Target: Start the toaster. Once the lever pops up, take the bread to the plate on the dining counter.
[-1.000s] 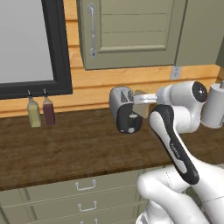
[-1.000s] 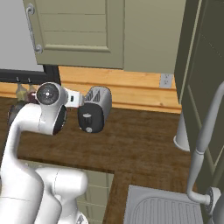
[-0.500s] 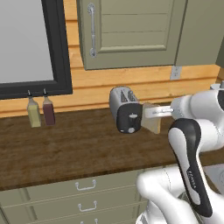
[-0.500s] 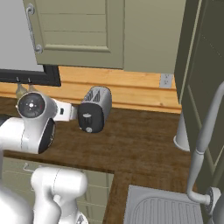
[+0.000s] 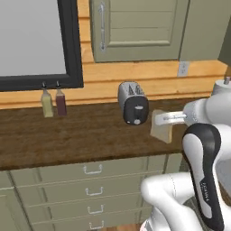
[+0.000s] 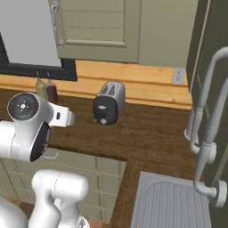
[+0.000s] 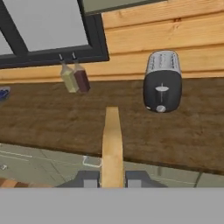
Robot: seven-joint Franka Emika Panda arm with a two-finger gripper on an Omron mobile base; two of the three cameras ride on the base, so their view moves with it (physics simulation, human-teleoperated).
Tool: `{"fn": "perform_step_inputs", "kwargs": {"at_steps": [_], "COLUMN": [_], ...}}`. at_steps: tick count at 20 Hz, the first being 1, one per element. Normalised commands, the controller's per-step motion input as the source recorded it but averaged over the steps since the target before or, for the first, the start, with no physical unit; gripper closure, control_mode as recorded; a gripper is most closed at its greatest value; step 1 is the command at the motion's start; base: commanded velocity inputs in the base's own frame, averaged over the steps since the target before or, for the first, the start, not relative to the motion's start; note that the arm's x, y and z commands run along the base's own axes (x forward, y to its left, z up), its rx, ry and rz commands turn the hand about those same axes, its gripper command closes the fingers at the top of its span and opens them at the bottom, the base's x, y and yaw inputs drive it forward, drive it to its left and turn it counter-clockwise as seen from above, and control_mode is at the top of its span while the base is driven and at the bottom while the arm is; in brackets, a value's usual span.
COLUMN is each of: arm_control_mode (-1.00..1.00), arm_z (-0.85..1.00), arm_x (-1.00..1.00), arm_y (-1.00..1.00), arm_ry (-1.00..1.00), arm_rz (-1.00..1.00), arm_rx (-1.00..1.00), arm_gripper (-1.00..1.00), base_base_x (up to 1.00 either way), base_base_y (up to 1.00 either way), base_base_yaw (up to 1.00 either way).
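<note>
Bread [image 7: 112, 144] pulled back from toaster [image 7: 162, 82] | gripper [image 7: 112, 178] clamped | bottles [image 7: 75, 78] left

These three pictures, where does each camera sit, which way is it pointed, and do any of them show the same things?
Left base view: behind the arm to its left, facing the counter; the white arm rises lower right, its hand shut on the bread.
Right base view: behind to its right, facing the toaster and sink; the arm rises lower left.
Hand view: on the hand, looking along the bread's edge; dark fingertips at the bottom.
Shared: all three show the toaster and two bottles under the window.
</note>
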Motion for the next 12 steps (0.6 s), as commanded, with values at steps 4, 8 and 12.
{"fn": "perform_step_inputs", "kwargs": {"at_steps": [4, 8, 12], "arm_control_mode": [1.0, 1.0, 1.0], "arm_z": [0.0, 0.0, 0.0], "arm_x": [0.0, 0.0, 0.0], "arm_y": [0.0, 0.0, 0.0], "arm_ry": [0.0, 0.0, 0.0], "arm_rz": [0.0, 0.0, 0.0], "arm_rx": [0.0, 0.0, 0.0], "arm_gripper": [1.0, 1.0, 1.0], "base_base_x": [-0.14, 0.0, 0.0], "base_base_y": [0.59, 0.58, 0.42], "base_base_yaw": [0.73, 0.89, 0.94]}}
